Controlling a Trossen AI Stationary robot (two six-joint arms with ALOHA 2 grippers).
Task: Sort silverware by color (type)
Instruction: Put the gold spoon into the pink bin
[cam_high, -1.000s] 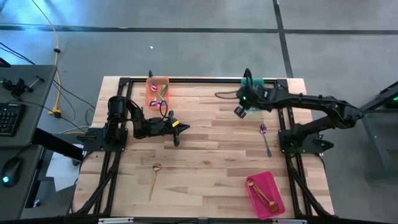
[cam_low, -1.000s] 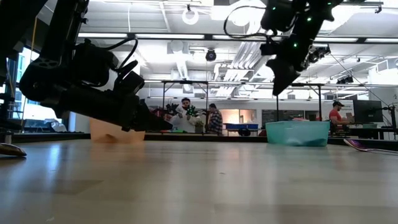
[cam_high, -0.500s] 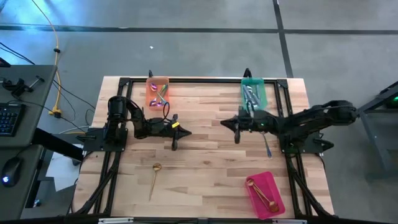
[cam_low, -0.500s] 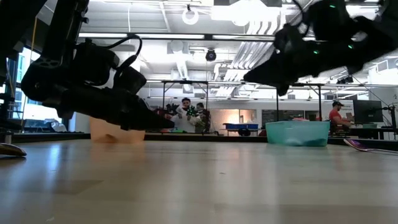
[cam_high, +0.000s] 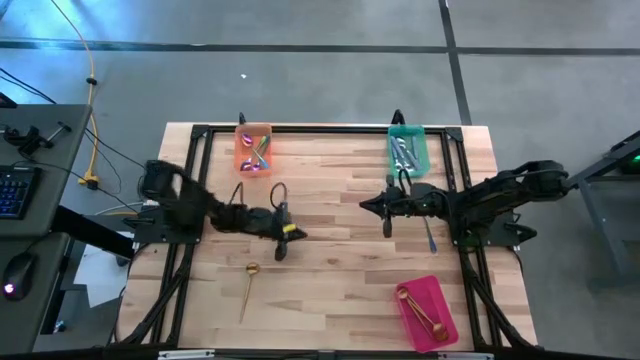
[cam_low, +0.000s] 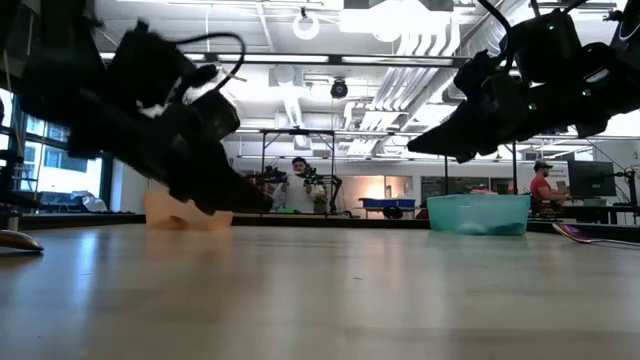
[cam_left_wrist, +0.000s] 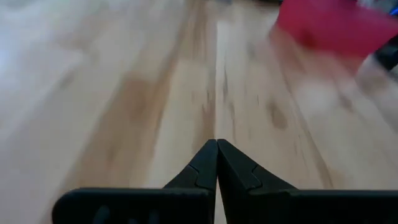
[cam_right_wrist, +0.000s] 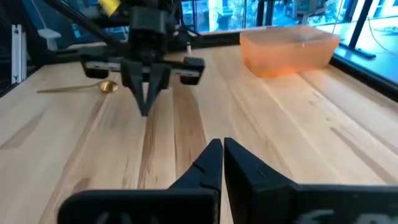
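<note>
One gold spoon (cam_high: 247, 284) lies flat on the wood near the table's left front; it also shows as the gold spoon (cam_right_wrist: 93, 87) in the right wrist view. A slender iridescent spoon (cam_high: 430, 236) lies on the table, partly under my right arm. My left gripper (cam_high: 288, 238) is shut and holds nothing, hanging low over the table just beyond the gold spoon. My right gripper (cam_high: 364, 203) is also shut and holds nothing. It hangs near the table's middle, pointing toward the left gripper (cam_right_wrist: 146, 106).
An orange tray (cam_high: 254, 150) with iridescent spoons stands at the far left. A teal tray (cam_high: 407, 152) with silvery spoons stands at the far right. A pink tray (cam_high: 425, 310) with gold spoons sits at the near right. People stand in the room beyond the table.
My right gripper has come down from above the teal tray toward the table's middle and tipped from pointing down to nearly level. My left gripper has shifted toward the near edge, closer to the gold spoon, staying shut. No spoon has moved.
</note>
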